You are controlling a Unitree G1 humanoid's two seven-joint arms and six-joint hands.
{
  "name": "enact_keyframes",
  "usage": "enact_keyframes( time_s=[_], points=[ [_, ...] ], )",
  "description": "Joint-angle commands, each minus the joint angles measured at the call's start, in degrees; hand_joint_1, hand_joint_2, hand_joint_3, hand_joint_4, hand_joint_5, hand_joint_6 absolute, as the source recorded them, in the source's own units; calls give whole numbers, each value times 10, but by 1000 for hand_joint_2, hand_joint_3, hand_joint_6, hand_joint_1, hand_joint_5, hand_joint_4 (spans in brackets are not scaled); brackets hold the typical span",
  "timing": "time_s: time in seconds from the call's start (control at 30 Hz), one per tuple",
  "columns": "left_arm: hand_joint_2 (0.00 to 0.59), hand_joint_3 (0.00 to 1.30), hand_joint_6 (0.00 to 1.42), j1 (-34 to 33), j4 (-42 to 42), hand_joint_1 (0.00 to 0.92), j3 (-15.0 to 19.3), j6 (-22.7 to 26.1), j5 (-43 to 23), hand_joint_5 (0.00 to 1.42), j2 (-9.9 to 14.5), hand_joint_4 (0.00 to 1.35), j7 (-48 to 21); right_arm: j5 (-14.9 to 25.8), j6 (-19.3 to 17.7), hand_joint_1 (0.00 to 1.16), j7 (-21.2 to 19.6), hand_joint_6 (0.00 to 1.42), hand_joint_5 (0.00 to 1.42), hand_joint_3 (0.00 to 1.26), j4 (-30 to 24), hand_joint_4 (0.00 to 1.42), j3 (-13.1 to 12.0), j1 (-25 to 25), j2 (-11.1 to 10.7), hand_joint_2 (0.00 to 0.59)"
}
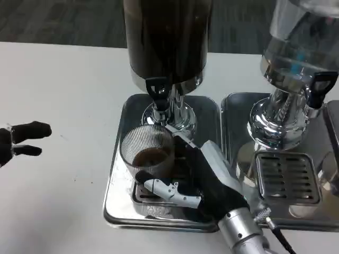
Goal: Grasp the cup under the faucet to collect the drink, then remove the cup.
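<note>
A clear ribbed cup (pixel 147 150) stands on the drip grate of the left dispenser's steel tray (pixel 121 180), right under the black faucet (pixel 157 87). Brown drink lies in the bottom of the cup. My right hand (pixel 204 174) wraps around the cup from the right side, one finger (pixel 169 189) curling across its front base and another along its far side. Above the cup rises the dispenser's dark tank (pixel 167 37). My left hand (pixel 21 140) rests at the picture's left edge over the white table, fingers apart and holding nothing.
A second dispenser (pixel 296 58) with a clear tank and a black tap (pixel 319 87) stands to the right on its own steel tray with a drip grate (pixel 288 177). Bare white table (pixel 58 95) stretches to the left of the trays.
</note>
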Motion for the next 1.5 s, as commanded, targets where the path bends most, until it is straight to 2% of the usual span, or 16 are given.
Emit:
enact_keyframes(
  time_s=[0.03, 0.13, 0.27, 0.6, 1.1, 1.5],
  points=[
    [157, 398, 422, 6, -4, 0, 4, 6, 3, 255, 7, 328, 5, -2, -21, 535, -18, 278, 311, 175, 9, 230, 3, 4, 4, 215],
    [158, 398, 426, 6, -4, 0, 4, 7, 3, 256, 6, 328, 5, -2, -25, 535, -24, 280, 314, 176, 14, 232, 4, 4, 5, 215],
    [159, 398, 440, 6, -4, 0, 1, 6, 5, 258, 6, 329, 3, -2, -31, 558, -36, 378, 397, 226, 19, 322, 3, 5, 6, 213],
    [163, 387, 445, -1, 0, 0, -12, 5, 10, 258, 5, 331, -5, -3, -46, 562, -60, 471, 500, 299, 27, 438, 2, 9, 6, 213],
    [167, 378, 449, -7, 10, 0, -22, 4, 11, 258, 8, 328, -4, -6, -61, 571, -82, 515, 544, 328, 32, 471, -1, 15, 8, 219],
    [174, 356, 452, -25, 14, 0, -48, -1, 31, 256, 5, 297, -8, -6, -72, 571, -98, 590, 607, 372, 32, 516, -9, 22, 9, 219]
  ],
)
